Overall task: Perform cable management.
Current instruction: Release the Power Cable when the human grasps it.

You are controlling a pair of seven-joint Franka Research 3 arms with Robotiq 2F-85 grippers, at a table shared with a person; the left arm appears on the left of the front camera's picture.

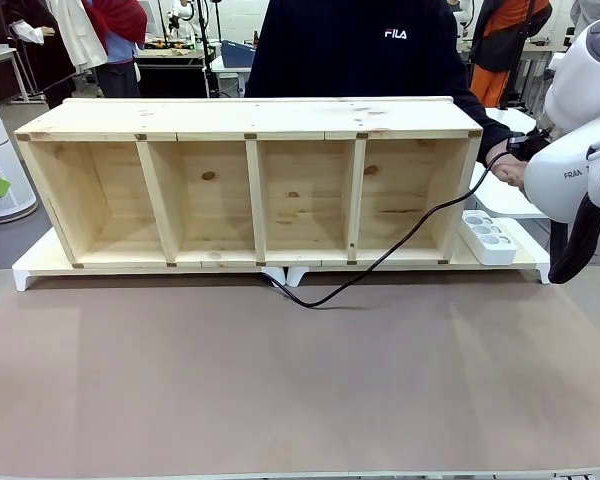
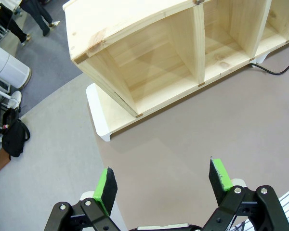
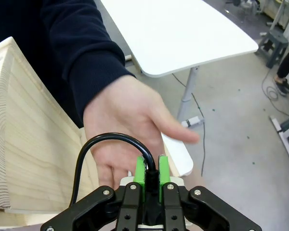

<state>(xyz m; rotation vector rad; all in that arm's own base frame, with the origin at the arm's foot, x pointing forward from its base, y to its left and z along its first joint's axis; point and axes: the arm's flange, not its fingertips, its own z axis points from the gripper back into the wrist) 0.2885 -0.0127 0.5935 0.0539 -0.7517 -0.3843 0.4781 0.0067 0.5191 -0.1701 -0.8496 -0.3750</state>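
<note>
A long shelf (image 1: 250, 190) of pale, knotty pine lies on its side across the tabletop (image 1: 300, 380), its four square compartments open toward the robot. It sits on a flat white board with small feet. The tabletop itself is a matte grey-brown sheet, smooth and bare in front.

The cable (image 1: 380, 258) is thin, black and glossy. It runs in a loose curve from the tabletop just in front of the shelf's middle, up across the mouth of the rightmost compartment, then past the shelf's right end toward the person's hand (image 1: 508, 172). Beside that end a white power strip (image 1: 489, 236) with round sockets lies on the board.

The right gripper (image 3: 151, 175) has its green-padded jaws pinched narrow on the cable, which arches in a tight loop just above them. The person's open palm (image 3: 130, 125), in a dark sleeve, is right behind the loop.

The left gripper (image 2: 164, 185) hangs over bare tabletop near the shelf's left end, its jaws spread wide and holding nothing.
</note>
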